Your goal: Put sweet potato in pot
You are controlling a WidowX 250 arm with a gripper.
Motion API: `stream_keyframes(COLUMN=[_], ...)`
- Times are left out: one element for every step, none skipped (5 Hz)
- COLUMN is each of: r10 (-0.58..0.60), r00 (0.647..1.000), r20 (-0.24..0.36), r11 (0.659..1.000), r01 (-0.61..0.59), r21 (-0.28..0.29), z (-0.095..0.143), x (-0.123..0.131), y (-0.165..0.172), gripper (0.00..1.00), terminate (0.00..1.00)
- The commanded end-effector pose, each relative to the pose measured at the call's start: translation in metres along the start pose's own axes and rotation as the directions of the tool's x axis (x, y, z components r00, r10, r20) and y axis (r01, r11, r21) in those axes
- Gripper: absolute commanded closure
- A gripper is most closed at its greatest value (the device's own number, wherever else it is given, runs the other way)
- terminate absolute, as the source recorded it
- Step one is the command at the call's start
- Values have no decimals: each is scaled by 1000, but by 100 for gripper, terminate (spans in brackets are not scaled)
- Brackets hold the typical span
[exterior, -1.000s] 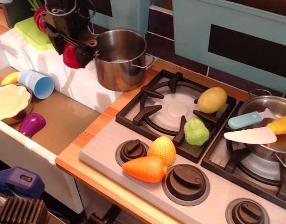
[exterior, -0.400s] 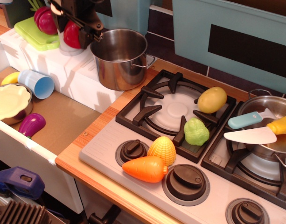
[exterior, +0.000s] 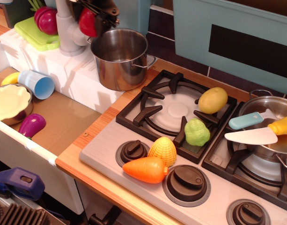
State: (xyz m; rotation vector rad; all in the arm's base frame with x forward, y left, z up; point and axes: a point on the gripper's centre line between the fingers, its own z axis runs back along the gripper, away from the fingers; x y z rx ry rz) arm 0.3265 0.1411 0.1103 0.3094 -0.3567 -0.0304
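Pinched in the jaws, the sweet potato (exterior: 87, 22) is carried above the pot (exterior: 120, 58) rim near the worktop's far-left corner; centring, then release, is needed.

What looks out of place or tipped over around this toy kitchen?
The light blue plastic cup lies on its side in the sink, beside the purple eggplant toy. A white plastic knife rests across the shallow steel pan.

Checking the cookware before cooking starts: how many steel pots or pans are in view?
2. The tall pot stands left of the stove; a shallower pan holding the white knife sits on the right burner.
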Motion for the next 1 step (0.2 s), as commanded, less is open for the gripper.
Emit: stream_keyframes(r10=[-7], r00=[996], r20=[84], r11=[999], r01=[10], r21=[-41], z=[-3], x=[14], y=[-1], gripper=[0], terminate=[100])
